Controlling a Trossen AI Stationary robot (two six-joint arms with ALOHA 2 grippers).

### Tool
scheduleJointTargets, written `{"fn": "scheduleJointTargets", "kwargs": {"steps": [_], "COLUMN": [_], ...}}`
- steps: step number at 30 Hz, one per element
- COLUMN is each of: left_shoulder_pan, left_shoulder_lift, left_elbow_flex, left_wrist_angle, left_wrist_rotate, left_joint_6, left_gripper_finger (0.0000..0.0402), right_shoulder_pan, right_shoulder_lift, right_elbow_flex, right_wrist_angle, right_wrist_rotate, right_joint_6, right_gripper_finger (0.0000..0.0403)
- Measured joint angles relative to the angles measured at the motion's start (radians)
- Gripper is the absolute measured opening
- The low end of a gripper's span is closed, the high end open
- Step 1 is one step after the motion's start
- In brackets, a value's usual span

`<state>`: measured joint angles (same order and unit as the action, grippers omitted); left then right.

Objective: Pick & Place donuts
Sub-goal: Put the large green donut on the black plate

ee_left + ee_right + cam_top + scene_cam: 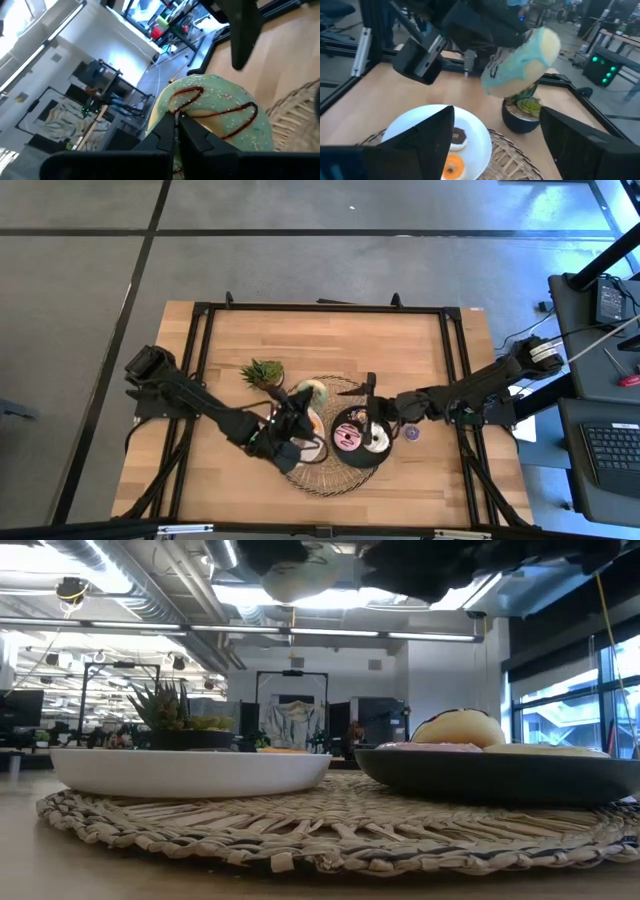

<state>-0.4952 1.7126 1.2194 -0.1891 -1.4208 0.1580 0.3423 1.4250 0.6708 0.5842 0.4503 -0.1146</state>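
My left gripper is shut on a green donut with brown drizzle, held in the air above the white plate; it also shows in the right wrist view. The white plate holds a brown donut and an orange donut. My right gripper is open and empty over the black plate, which holds a pink donut and a cream donut. A purple mini donut lies on the table to the right of the black plate. My left gripper pinches the green donut's rim between its two fingers. It comes at it nearly level from the table's left. The donut is lifted clear of the white plate and stands tilted on edge.
Both plates stand on a round woven mat. A small potted plant stands just beyond the white plate. The two grippers are close together over the mat. Bare wood lies at the table's far side and near corners.
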Motion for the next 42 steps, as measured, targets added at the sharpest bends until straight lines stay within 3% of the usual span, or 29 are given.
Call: {"fn": "scheduleJointTargets", "kwargs": {"steps": [12, 33, 38, 42], "left_shoulder_pan": [0.035, 0.035, 0.034, 0.030], "left_shoulder_lift": [0.000, 0.000, 0.000, 0.000], "left_elbow_flex": [0.000, 0.001, 0.001, 0.001], "left_wrist_angle": [0.059, 0.119, 0.119, 0.119], "left_wrist_rotate": [0.000, 0.000, -0.005, -0.006], "left_joint_6": [0.058, 0.115, 0.117, 0.117], "left_gripper_finger": [0.0004, 0.0004, 0.0004, 0.0007], "right_shoulder_pan": [-0.050, -0.074, -0.082, -0.080], "right_shoulder_lift": [0.070, 0.118, 0.166, 0.176], "right_elbow_flex": [0.000, 0.021, 0.068, 0.088], "right_wrist_angle": [0.194, 0.296, 0.293, 0.273], "right_wrist_rotate": [0.001, -0.033, -0.027, 0.030], "right_joint_6": [0.084, 0.068, 0.052, 0.041], "right_gripper_finger": [0.0283, 0.0235, 0.0211, 0.0169]}}
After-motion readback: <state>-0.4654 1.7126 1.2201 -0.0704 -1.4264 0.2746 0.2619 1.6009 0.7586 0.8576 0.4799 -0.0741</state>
